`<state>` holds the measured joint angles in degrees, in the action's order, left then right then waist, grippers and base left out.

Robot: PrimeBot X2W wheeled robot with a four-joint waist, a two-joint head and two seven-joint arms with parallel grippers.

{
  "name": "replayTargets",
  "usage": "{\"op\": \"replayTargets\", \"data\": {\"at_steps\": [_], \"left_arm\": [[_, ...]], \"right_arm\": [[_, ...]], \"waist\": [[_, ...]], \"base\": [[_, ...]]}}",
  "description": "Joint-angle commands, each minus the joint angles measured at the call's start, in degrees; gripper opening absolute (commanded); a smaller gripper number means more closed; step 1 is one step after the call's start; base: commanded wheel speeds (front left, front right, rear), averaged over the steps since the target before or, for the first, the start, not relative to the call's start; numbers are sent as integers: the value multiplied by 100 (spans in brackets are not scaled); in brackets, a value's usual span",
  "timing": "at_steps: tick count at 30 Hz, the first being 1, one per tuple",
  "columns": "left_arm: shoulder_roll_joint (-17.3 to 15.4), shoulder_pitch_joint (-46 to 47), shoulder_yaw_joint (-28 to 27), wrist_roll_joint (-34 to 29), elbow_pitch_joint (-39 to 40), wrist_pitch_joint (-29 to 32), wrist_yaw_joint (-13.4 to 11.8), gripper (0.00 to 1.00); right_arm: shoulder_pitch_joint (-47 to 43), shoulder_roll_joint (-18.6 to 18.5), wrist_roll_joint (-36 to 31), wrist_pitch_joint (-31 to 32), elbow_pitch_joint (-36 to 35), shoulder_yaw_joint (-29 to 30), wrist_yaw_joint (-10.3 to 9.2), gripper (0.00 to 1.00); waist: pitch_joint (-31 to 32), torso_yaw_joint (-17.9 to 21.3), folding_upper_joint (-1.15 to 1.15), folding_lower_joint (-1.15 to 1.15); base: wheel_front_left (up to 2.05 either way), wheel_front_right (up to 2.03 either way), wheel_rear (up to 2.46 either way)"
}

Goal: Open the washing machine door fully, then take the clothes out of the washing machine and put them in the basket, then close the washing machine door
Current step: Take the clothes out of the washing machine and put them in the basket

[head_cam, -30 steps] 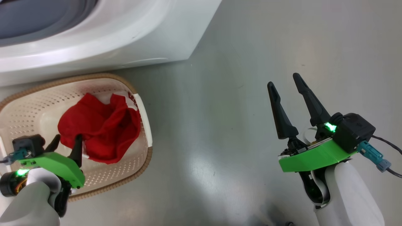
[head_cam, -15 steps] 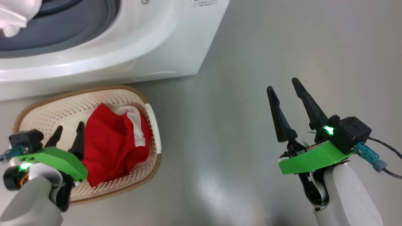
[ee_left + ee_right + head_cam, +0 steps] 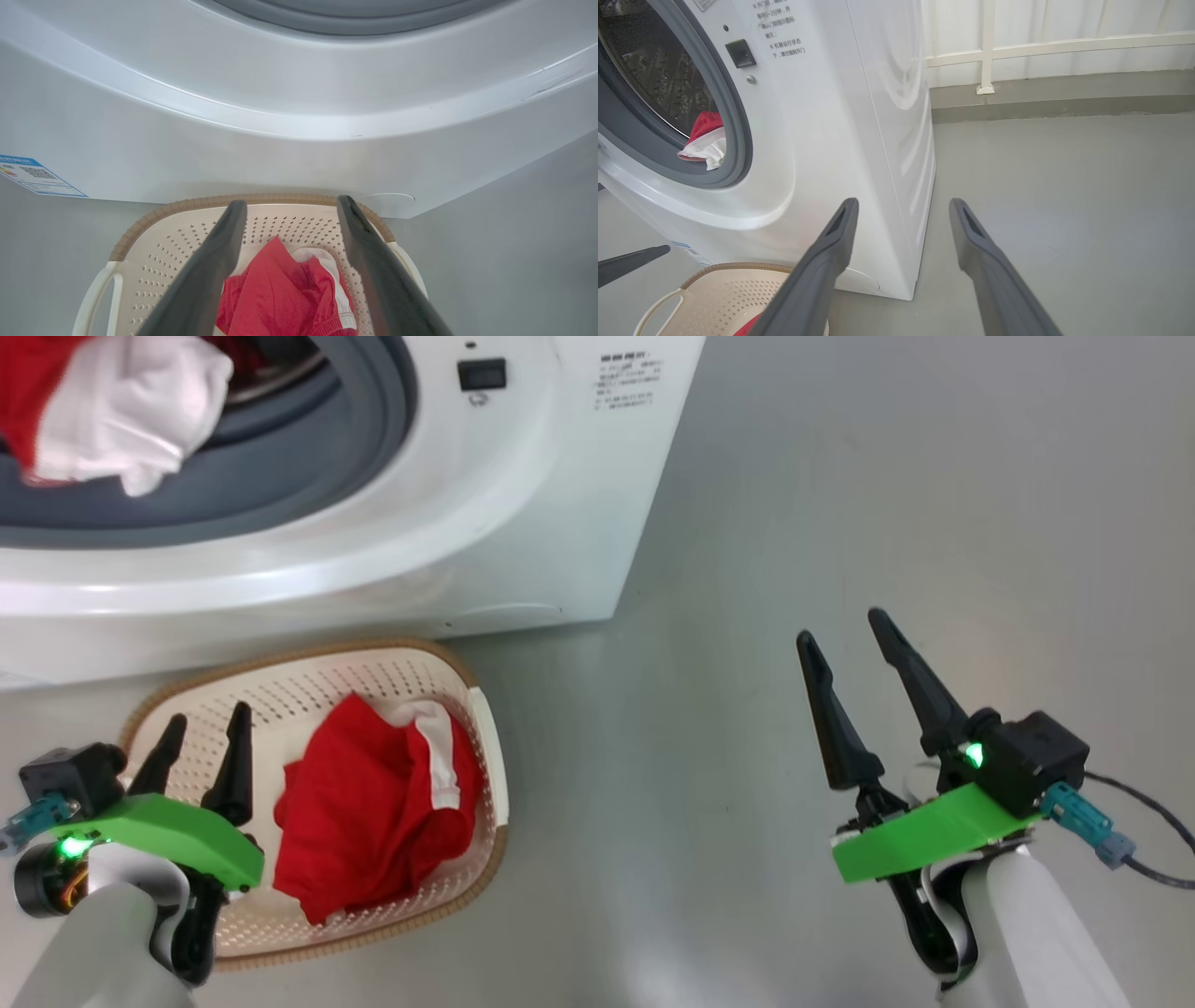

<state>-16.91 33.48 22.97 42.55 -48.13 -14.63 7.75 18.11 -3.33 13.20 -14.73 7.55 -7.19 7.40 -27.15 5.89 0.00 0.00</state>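
Note:
The white washing machine (image 3: 523,476) stands with its round mouth uncovered; the washing machine door is out of view. Red and white clothes (image 3: 121,411) hang over the grey rubber ring, which also appear in the right wrist view as clothes (image 3: 705,140). A second red garment (image 3: 373,812) with a white band lies in the cream basket (image 3: 308,677) on the floor in front of the machine. My left gripper (image 3: 207,714) hovers open and empty over the basket's left side, beside the garment (image 3: 280,298). My right gripper (image 3: 840,625) stands open and empty over bare floor to the right.
Grey floor (image 3: 887,476) spreads to the right of the machine. A low kerb and white railing (image 3: 1041,46) close off the far side. The machine's front bulges over the basket's back rim (image 3: 154,217). A blue label (image 3: 37,177) sits low on the machine.
The head camera has tilted up, bringing the machine's mouth and the clothes there into view. The red garment has settled in the basket, and my left gripper now stands clear to its left.

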Motion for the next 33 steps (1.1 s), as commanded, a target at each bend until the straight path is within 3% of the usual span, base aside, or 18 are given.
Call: {"op": "replayTargets", "data": {"at_steps": [1,13,33], "left_arm": [[-193,-113,-255,-95,142,-37,-26,100],[10,-730,-1161,-912,1188,-37,-26,100],[347,-2158,-2158,-1753,3116,-37,-26,100]], "right_arm": [[-149,46,-52,-27,-107,-128,9,100],[-352,45,-80,-27,0,-53,9,100],[-935,-191,100,-27,-4,74,9,100]], "waist": [[190,-79,0,0],[746,-213,0,0],[1553,-311,0,0]], "base": [[0,0,0],[0,0,0],[0,0,0]]}}
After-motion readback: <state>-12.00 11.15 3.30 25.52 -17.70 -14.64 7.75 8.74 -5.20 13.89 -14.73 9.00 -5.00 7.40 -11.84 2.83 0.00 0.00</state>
